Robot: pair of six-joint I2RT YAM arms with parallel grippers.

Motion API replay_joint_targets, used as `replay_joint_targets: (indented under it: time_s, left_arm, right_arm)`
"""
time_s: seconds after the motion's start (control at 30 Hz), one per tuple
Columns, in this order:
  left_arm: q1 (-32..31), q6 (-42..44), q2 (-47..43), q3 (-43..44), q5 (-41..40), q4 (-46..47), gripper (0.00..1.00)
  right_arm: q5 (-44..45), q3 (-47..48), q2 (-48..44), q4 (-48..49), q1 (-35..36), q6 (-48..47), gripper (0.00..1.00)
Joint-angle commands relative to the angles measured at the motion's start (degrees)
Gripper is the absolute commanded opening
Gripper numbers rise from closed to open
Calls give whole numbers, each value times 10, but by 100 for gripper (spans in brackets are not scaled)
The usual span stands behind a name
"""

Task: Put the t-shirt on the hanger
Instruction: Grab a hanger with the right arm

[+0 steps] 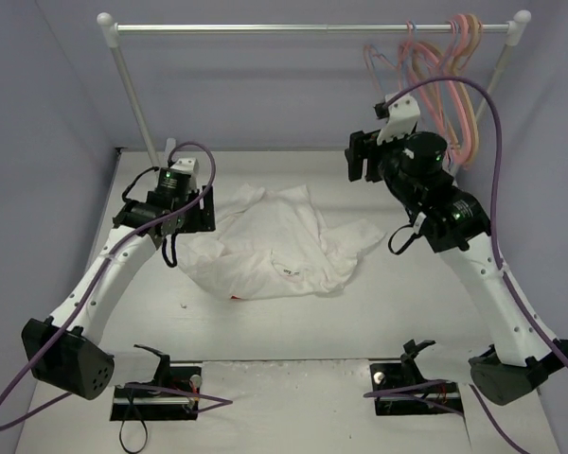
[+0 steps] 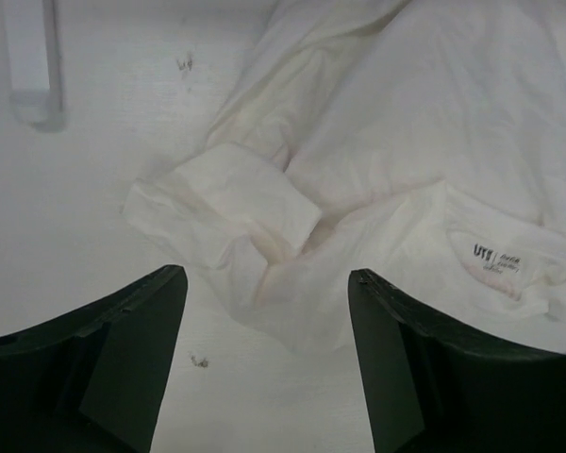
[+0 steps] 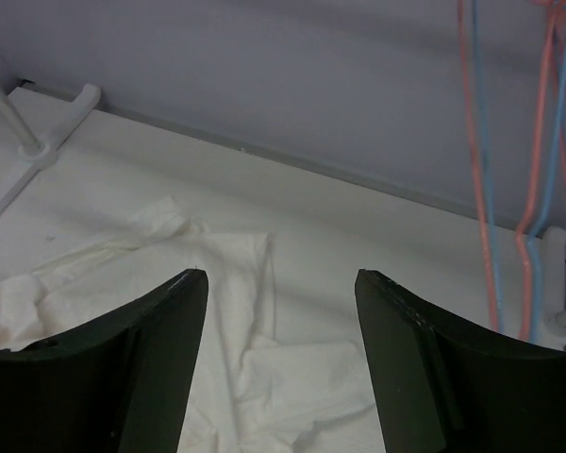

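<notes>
The white t-shirt [image 1: 275, 241] lies crumpled on the table's middle, its red print hidden but for a small red bit at the near edge. The thin pinkish-red wire hanger [image 1: 367, 59] hangs on the rail at the back right. It shows as a red wire in the right wrist view [image 3: 487, 264]. My left gripper [image 1: 206, 210] is open and empty at the shirt's left edge, over a folded sleeve [image 2: 226, 193]; the neck label [image 2: 495, 255] shows to the right. My right gripper [image 1: 360, 156] is open and empty, raised above the shirt's back right, left of the hangers. The shirt [image 3: 217, 283] lies below it.
A white clothes rail [image 1: 312, 28] spans the back, its left post [image 1: 137, 95] slanting down to the table. A bunch of thicker pink and peach hangers [image 1: 459, 66] hangs at its right end. Two black stands [image 1: 156, 388] [image 1: 412, 378] sit at the near edge. Lilac walls enclose the table.
</notes>
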Motion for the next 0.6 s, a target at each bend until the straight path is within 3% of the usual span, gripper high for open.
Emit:
replay_joint_targets:
  time_s: [0.0,0.2,0.3,0.43,0.57]
  left_arm:
    - [15,13,-18,-37,46,20,69]
    - [21,31,-30,-67,39,30,70]
    - [33,31,-28,-68,48,30,70]
    - [42,29,-28,-74,53,32,70]
    - [42,29,-25,-75,56,34,70]
  right_arm:
    - [-37,67,31,-1,-25,-43,65]
    - [-51,136,70,-1,-86,-88,63]
    - [-94,162,99,9,-150,-85,49]
    - [-179,190,134,32,-217,-78,19]
    - [-232,209,167,52,-247,-76,16]
